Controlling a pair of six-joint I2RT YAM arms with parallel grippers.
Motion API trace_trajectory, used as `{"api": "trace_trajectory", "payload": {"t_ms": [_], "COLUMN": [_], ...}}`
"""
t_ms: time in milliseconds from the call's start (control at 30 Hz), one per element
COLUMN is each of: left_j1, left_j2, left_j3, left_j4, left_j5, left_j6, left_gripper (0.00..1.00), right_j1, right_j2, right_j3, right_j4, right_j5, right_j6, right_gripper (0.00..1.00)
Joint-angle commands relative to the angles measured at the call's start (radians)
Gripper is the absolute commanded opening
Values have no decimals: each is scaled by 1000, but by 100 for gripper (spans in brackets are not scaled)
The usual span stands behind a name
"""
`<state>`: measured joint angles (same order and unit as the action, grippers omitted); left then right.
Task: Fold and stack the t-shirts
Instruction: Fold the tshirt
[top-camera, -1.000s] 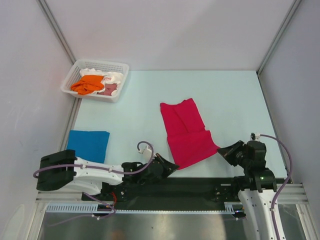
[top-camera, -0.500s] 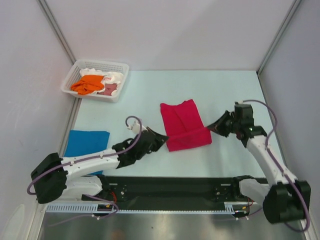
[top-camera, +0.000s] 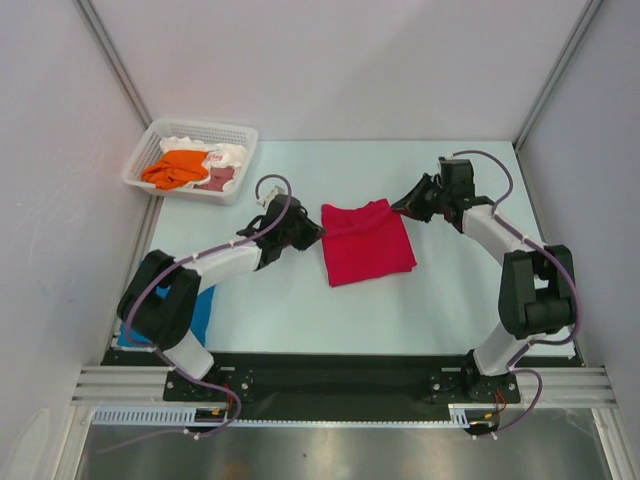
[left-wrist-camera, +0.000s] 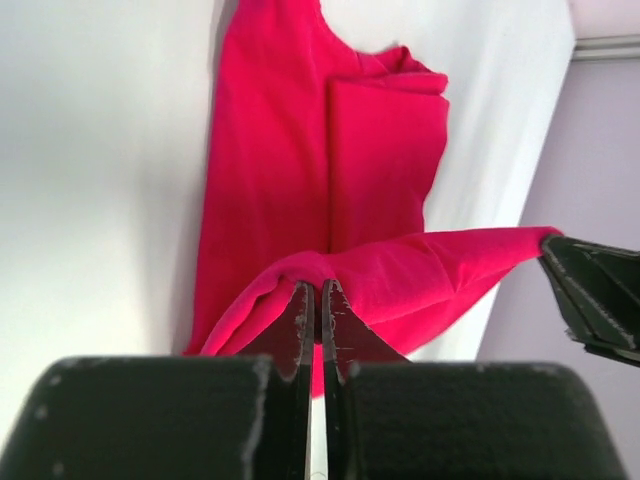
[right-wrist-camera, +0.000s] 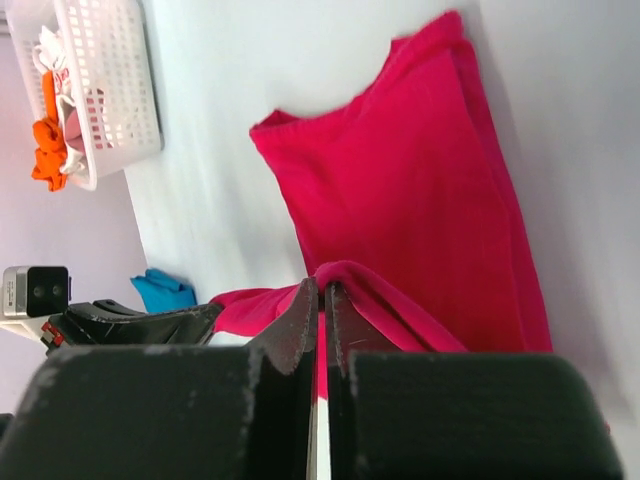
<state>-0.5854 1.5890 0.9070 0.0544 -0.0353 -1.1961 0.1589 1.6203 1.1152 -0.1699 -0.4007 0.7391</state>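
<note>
- Jaws on both arms are pinched tight on the red t-shirt (top-camera: 368, 250): left jaws on one hem corner, right jaws on the other.
- That hem, near the front of the desk (top-camera: 450, 300) a second ago, is now stretched above the shirt's far end, halving its length.
- Shirt lies mid-desk, with bare desk in front and to the right.
- Basket (top-camera: 238, 136) fills the far-left corner; blue t-shirt (right-wrist-camera: 165, 290) lies near-left.

The pale table (top-camera: 450, 290) carries a red t-shirt (top-camera: 365, 250), blue t-shirt (top-camera: 207, 300) and white basket (top-camera: 247, 160)
</note>
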Motion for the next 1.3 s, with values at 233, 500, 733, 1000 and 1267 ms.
{"api": "trace_trajectory", "payload": {"t_ms": [233,500,733,1000,1267], "left_j1": [116,163,190,214,229], "left_j2": [167,299,373,440,465], "left_j3": [231,368,424,466,464], "left_j4": [15,7,13,24,22], "left_j5": [152,199,212,219,204], "left_j6": [151,173,179,171,156], "left_gripper": [0,0,0,0,1], "right_j1": [-48,-67,-90,-107,-113], "right_j2": [174,297,392,486,575], "right_j3": [139,230,273,350,429], "right_j4": [142,159,227,244,236], "right_j5": [-90,-130,-168,-204,-247], "right_j6": [2,17,37,52,39], "right_gripper": [0,0,0,0,4]}}
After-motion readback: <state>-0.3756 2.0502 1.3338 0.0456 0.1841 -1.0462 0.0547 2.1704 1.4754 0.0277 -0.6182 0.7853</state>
